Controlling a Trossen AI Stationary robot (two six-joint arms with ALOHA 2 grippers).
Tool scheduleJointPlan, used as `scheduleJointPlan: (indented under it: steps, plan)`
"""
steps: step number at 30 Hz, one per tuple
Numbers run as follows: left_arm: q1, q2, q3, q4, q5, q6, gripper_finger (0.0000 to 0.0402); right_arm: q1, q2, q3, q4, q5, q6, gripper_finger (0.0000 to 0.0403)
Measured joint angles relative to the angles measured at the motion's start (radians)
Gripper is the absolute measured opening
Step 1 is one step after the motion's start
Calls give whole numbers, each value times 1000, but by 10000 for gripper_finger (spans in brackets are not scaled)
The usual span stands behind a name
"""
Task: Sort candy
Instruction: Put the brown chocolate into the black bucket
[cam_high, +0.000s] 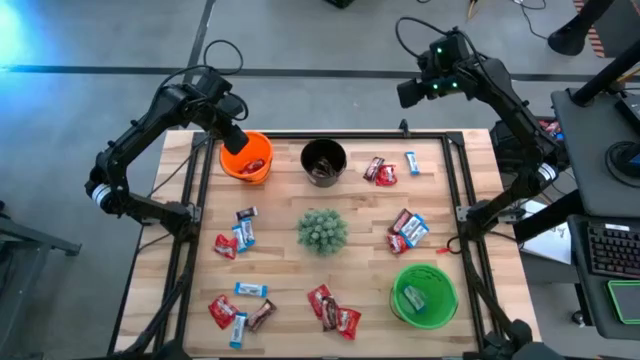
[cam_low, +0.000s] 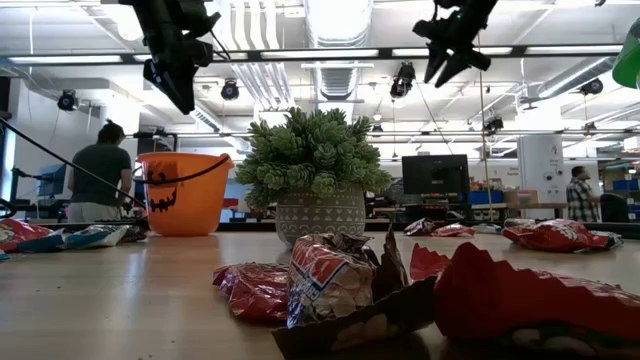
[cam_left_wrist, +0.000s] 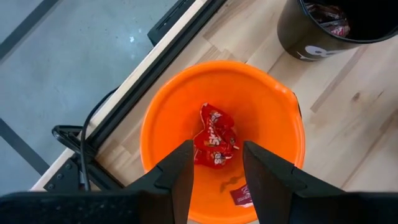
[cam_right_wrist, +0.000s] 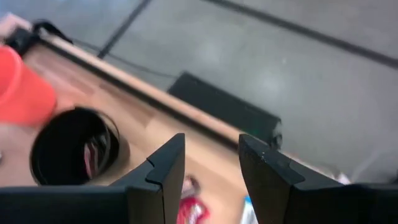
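left tool (cam_left_wrist: 216, 177): i see it released, empty, above the orange bucket (cam_left_wrist: 165, 118)
candy (cam_left_wrist: 214, 140): red, in the bucket, below its fingers
right tool (cam_right_wrist: 210, 180): released, empty, above the bench (cam_high: 280, 255) far edge

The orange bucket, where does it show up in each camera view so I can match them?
High view: orange bucket at the table's far left, under the left tool.
Low view: left of centre, with a jack-o'-lantern face.
Left wrist view: fills the middle, red candy inside.
Right wrist view: a sliver at the left edge.
Shared landmark: the black bucket beside it.
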Motion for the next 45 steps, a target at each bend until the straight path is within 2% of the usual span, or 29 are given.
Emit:
scheduleJointPlan:
  steps: [9,14,17,22,27,34,40,45]
  plan:
    - [0,0,0,13,0,68,120,13,0,0,-322,3,13,128]
    - [0,0,0,30,0,87,120,15,1,0,-344,-2,45,135]
    - [0,0,0,36,0,93,120,14,4,-16,-361,-44,60,148]
    - [0,0,0,37,0,109,120,15,5,-47,-363,-49,96,177]
    - [0,0,0,38,0,109,120,27,5,-69,-380,-48,210,195]
    - [0,0,0,37,0,109,120,126,2,-119,-381,-49,315,195]
    - [0,0,0,37,0,109,120,271,-3,-199,-381,-49,477,194]
    - [0,0,0,44,0,109,120,386,-3,-234,-380,-49,549,194]
